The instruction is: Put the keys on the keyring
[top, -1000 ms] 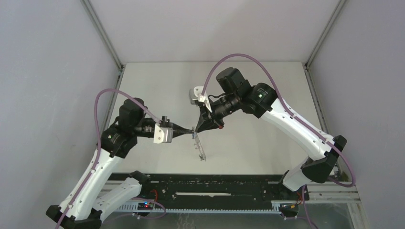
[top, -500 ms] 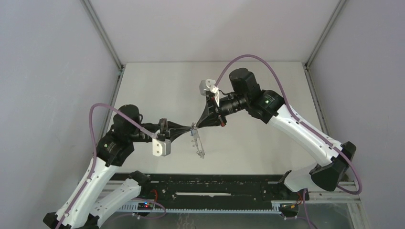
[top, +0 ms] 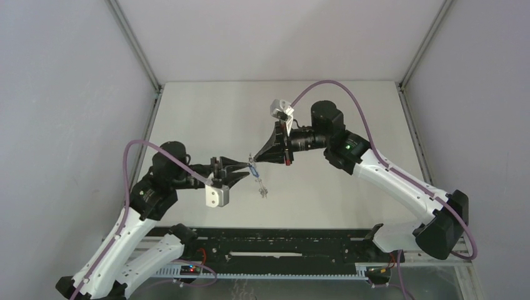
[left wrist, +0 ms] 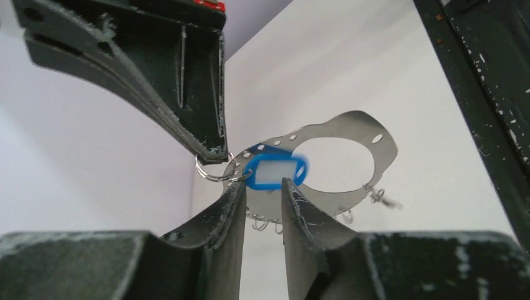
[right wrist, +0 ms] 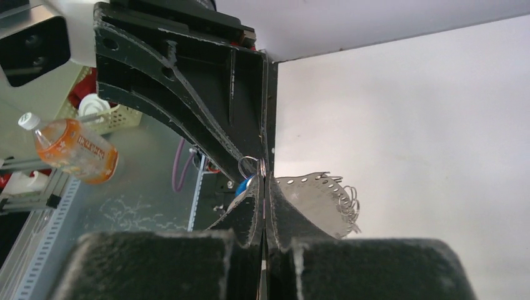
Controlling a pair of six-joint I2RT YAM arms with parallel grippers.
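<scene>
Grey sheet metal for the keyring [left wrist: 350,123]: a thin flat loop, band punched with holes, small rings strung along its lower edge. Held up in the air between the two grippers, over the bench [top: 350,112] somewhat toward the left edge and nearer the near edge than the far one; hanging down almost edge-on in the top view. Blue key [left wrist: 275,172] tag, blurred, lying across the front of the loop's band right at the tips of the left gripper [left wrist: 263,185]. Narrow gap between the left fingers [left wrist: 225,219], a strip of grey showing through it; cannot tell whether pinching the blue key tag, the loop or nothing. Right gripper [right wrist: 263,182] reaching in from the far-right side, jaws pressed tight together on a small split ring [right wrist: 248,166] just beside the blue tag, touching or linked to it, hard to say which. Both grippers tip to tip, almost touching, off the bench top.
</scene>
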